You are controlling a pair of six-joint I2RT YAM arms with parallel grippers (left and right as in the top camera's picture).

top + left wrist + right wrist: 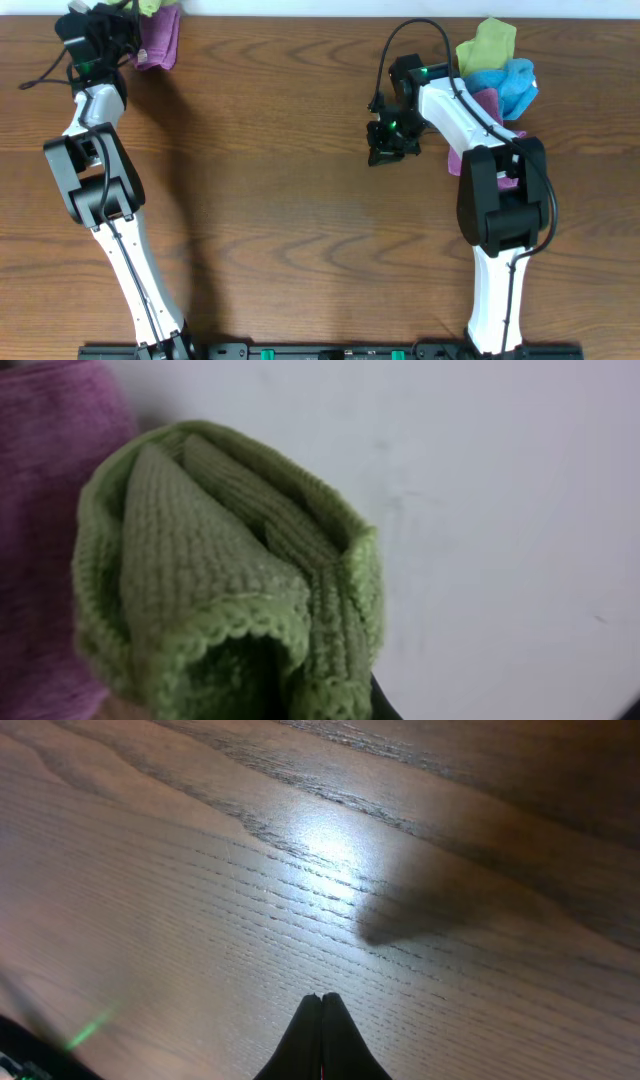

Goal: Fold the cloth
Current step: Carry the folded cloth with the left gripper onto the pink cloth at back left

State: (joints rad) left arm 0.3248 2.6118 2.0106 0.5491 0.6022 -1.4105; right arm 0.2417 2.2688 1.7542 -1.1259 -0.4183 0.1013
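In the overhead view, your left gripper (125, 25) sits in the upper left corner of the frame, at the far edge of the table (280, 200). The green cloth (150, 6) lies right at its tip, cut off by the top edge of the frame. A purple cloth (158, 42) lies just below and touches the green one. Your right gripper (385, 148) hangs over bare wood right of centre, well apart from the green cloth. A pile of cloths (500, 75) in yellow-green, blue and pink sits in the upper right, just beside the right arm.

In the left wrist view, the green cloth (230, 590) fills the left and centre of the frame, bunched into upright ridges that draw together toward the top. The purple cloth (45, 520) shows behind it along the left side. A plain white surface (500, 510) takes up the right half. This gripper is clamped on the green cloth.

In the right wrist view, your right gripper (321, 1035) has its two dark fingers pressed together, tips touching, with nothing between them. Under them lies only the wood grain of the table (200, 870), with a bright glare patch at centre and a dark shadow (420, 915) just right of it.
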